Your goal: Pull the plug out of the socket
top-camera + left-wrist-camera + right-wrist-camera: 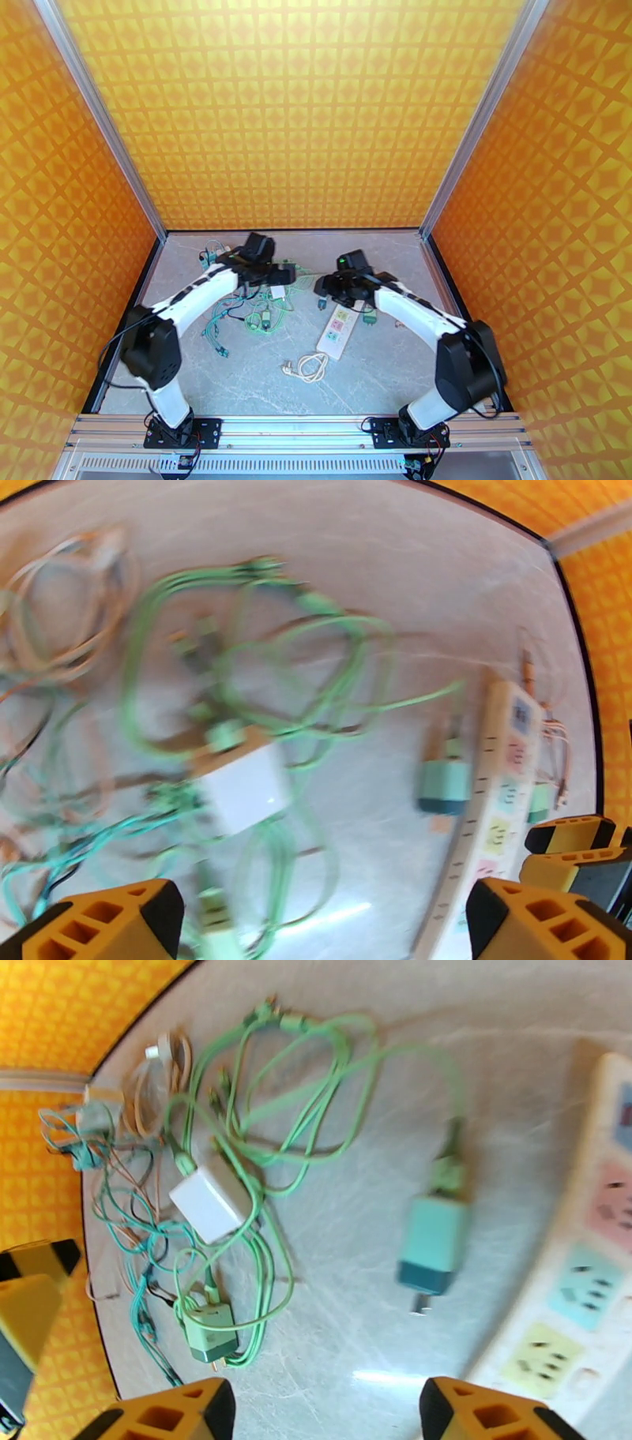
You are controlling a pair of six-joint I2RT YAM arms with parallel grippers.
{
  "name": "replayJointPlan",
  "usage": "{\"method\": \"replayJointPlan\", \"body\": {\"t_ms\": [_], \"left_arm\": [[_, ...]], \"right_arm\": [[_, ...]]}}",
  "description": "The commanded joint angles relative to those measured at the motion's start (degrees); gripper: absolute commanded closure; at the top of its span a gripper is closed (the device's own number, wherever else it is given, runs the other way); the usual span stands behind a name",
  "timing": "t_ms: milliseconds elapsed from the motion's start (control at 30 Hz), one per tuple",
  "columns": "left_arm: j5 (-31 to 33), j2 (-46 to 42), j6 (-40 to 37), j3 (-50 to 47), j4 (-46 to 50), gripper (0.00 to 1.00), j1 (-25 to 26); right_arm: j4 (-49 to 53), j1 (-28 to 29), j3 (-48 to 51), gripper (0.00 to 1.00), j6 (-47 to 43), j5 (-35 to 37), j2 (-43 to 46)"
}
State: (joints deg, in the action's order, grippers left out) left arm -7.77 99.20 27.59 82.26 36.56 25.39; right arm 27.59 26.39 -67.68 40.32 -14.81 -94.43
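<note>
The white power strip [337,330] [498,796] [584,1260] lies mid-table, its pink, green and yellow sockets bare. A teal plug [444,784] [430,1243] lies flat on the table just left of the strip, prongs exposed and out of any socket. Another green plug [369,316] [541,800] sits against the strip's right side; whether it is inserted is unclear. My left gripper [286,275] [328,930] hangs open over a white adapter [241,789] [209,1201]. My right gripper [322,298] [328,1418] is open above the teal plug, at the strip's far end.
A tangle of green, teal and orange cables [237,308] [261,1118] with a small green plug [209,1339] spreads left of the strip. The strip's white cord [310,367] lies coiled near the front. Orange walls enclose the table on three sides.
</note>
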Motion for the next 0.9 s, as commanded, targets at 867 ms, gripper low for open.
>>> {"method": "replayJointPlan", "body": {"t_ms": [867], "left_arm": [[0.5, 18.0, -4.7, 17.7, -14.8, 0.27, -32.8]], "right_arm": [[2.1, 8.6, -8.8, 0.02, 2.6, 7.2, -4.4]]}}
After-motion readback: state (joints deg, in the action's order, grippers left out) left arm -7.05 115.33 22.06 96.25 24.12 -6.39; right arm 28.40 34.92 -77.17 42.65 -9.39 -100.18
